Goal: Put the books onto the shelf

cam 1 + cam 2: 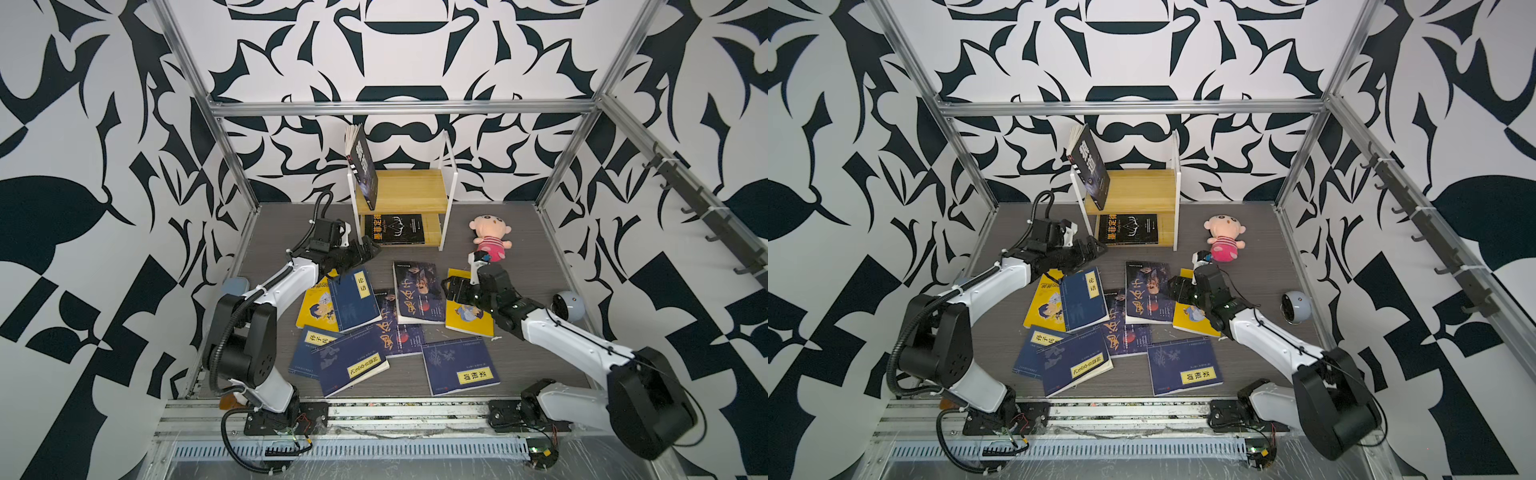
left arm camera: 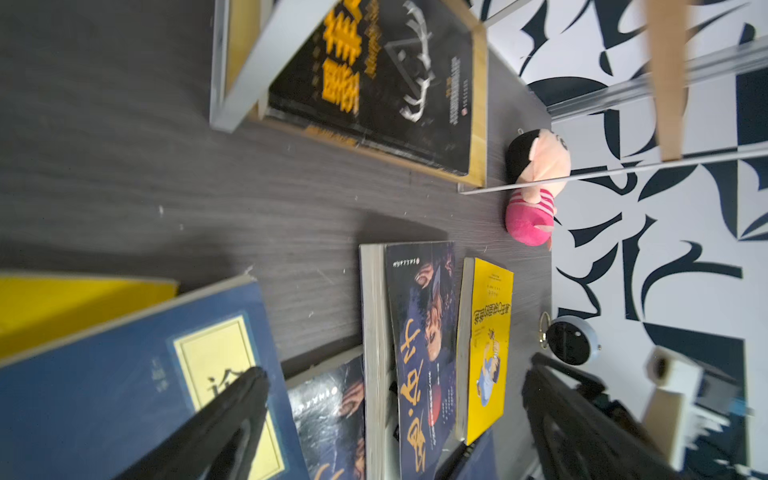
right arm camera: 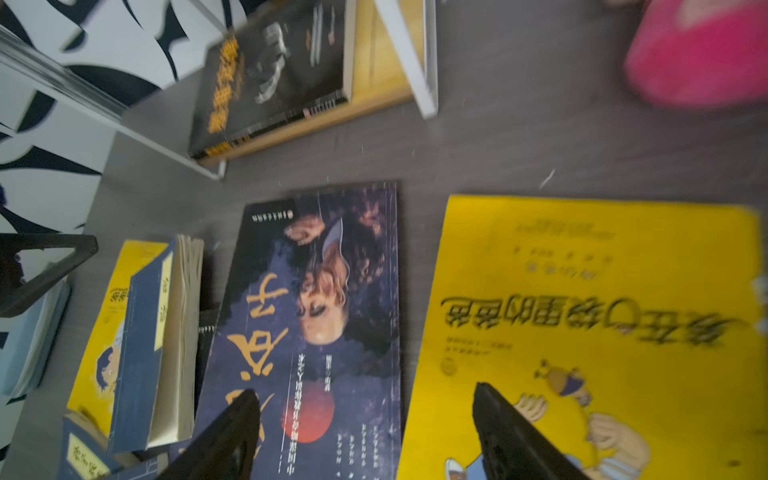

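left gripper (image 1: pixel 368 249): jaws wide, empty, near navy book (image 1: pixel 353 301) | right gripper (image 3: pixel 363 392): jaws apart, empty, over dark book (image 3: pixel 332 332) and yellow book (image 3: pixel 602 270) | shelf (image 1: pixel 411 187): upright book (image 1: pixel 365 170) top, flat book (image 1: pixel 395 228) bottom | others loose on table (image 1: pixel 519 232)

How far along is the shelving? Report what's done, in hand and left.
Done: two books are on the shelf, a dark book leaning on the top board and a black book flat on the lower.
In hand: nothing. The left gripper is open and empty, and the right gripper is open over the yellow book and gold-lettered book.
Left: eight books on the table.
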You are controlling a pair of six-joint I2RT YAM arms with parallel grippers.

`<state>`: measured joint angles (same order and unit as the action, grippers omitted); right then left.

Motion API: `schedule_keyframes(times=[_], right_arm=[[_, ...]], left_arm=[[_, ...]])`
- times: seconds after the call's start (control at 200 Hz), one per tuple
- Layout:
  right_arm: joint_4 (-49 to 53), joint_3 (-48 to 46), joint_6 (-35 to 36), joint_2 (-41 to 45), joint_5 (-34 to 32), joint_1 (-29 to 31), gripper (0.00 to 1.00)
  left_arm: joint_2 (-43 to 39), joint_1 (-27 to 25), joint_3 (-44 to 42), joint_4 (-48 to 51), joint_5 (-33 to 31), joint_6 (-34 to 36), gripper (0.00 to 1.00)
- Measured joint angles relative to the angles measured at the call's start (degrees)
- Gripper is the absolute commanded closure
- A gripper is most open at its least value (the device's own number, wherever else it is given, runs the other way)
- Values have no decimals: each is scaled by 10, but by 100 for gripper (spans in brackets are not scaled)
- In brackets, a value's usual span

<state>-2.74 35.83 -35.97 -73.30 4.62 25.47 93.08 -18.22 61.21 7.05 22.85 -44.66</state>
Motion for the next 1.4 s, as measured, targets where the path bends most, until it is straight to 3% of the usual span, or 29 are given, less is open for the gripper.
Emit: schedule_keyframes(times=[0.28, 0.525, 0.965, 0.985, 1.17, 1.4], right_arm=[[-1, 62, -50, -123, 58, 5, 25], [-27, 76, -81, -196, 85, 10, 29], [-38, 80, -98, -216, 96, 10, 29], [-39, 80, -99, -216, 96, 11, 29], [-58, 81, -104, -225, 100, 17, 29], [-78, 101, -104, -251, 108, 32, 31]], left_arm=[[53, -29, -16, -42, 7, -114, 3], [98, -82, 35, -14, -5, -134, 7], [152, -92, 45, -5, -19, -139, 14], [155, -92, 47, -5, -18, -139, 18], [183, -92, 61, -17, -4, -138, 25], [191, -95, 61, -30, 1, -139, 41]])
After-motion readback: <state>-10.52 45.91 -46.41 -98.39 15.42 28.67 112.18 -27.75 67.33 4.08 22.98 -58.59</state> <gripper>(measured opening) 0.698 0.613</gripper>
